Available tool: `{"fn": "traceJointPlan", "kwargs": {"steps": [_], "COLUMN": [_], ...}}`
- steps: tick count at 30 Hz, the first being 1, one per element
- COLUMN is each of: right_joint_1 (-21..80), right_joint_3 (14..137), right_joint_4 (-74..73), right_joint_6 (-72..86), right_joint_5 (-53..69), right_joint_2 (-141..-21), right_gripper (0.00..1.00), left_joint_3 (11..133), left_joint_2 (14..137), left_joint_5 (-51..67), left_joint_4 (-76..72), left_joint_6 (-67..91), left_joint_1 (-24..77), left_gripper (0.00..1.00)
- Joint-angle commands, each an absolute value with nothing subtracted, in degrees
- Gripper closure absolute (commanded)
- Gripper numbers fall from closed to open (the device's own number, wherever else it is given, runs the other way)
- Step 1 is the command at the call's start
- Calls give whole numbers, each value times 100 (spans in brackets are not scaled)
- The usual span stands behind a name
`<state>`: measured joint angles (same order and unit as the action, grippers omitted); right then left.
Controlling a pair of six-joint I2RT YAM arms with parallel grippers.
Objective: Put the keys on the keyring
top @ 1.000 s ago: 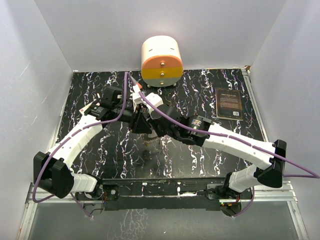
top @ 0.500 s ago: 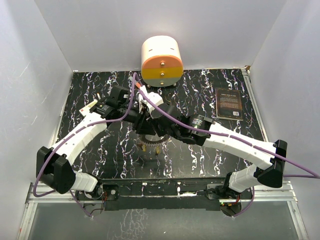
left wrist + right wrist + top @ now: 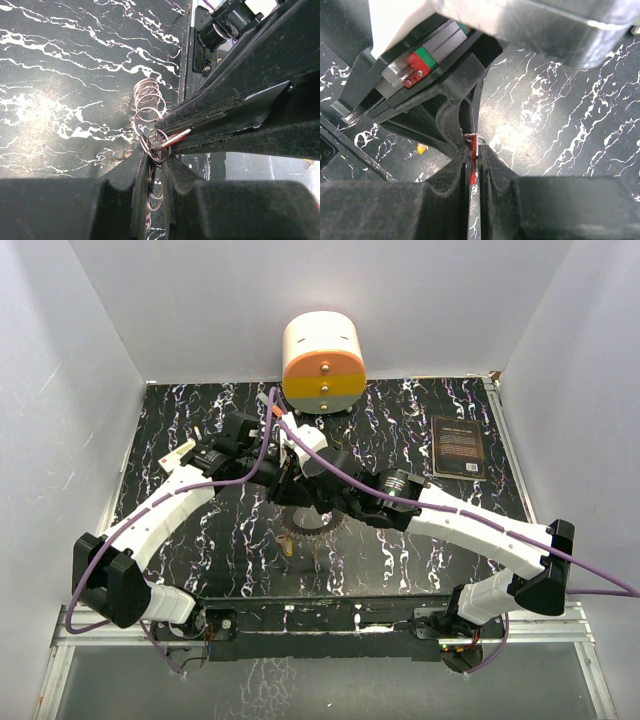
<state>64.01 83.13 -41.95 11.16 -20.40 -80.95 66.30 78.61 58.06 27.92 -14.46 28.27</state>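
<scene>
- Jaws of the left gripper (image 3: 154,159) stand almost pressed together, and we see them pinching a few wire loops at the rim of the keyring (image 3: 146,97).
- From above, we find the yellow key (image 3: 290,548) hanging above the black marbled table (image 3: 180,410), from the near side of the keyring and apart from both grippers.
- We place the keyring (image 3: 312,527) near the middle of the table, right under the point where the two arms meet. Its spiky rim shows on the near side of the grippers. It hangs from the left jaws.
- We see the right gripper (image 3: 473,150) reaching in from the right to meet the left one tip to tip, its jaws clamped on the red key (image 3: 472,172). The key's tip sits at one small loop of the keyring; we cannot tell whether it has gone through that loop.
- At the far edge, slightly right of centre, we note a cream-and-orange round drawer unit (image 3: 323,362).
- Far right, we see a dark book (image 3: 459,447) lying flat, well apart from the arms.
</scene>
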Motion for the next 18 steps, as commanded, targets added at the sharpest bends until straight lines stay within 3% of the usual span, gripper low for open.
{"fn": "traceJointPlan", "kwargs": {"steps": [1,5,18], "right_joint_1": [6398,6396,6337], "right_joint_3": [8649,8632,8597], "right_joint_4": [-3831,-3858,-4256], "right_joint_6": [1195,1203,1151], "right_joint_5": [-2127,-2141,-2341], "right_joint_2": [-7801,-7769,-7391], "right_gripper": [92,92,92], "left_joint_3": [6809,6812,6845], "left_joint_2": [7734,7721,7596], "left_joint_5": [5895,5906,5783], "left_joint_4": [2842,2867,3222], "left_joint_6": [-1559,-1603,-2006], "left_joint_1": [2847,2845,2847], "left_gripper": [94,100,100]}}
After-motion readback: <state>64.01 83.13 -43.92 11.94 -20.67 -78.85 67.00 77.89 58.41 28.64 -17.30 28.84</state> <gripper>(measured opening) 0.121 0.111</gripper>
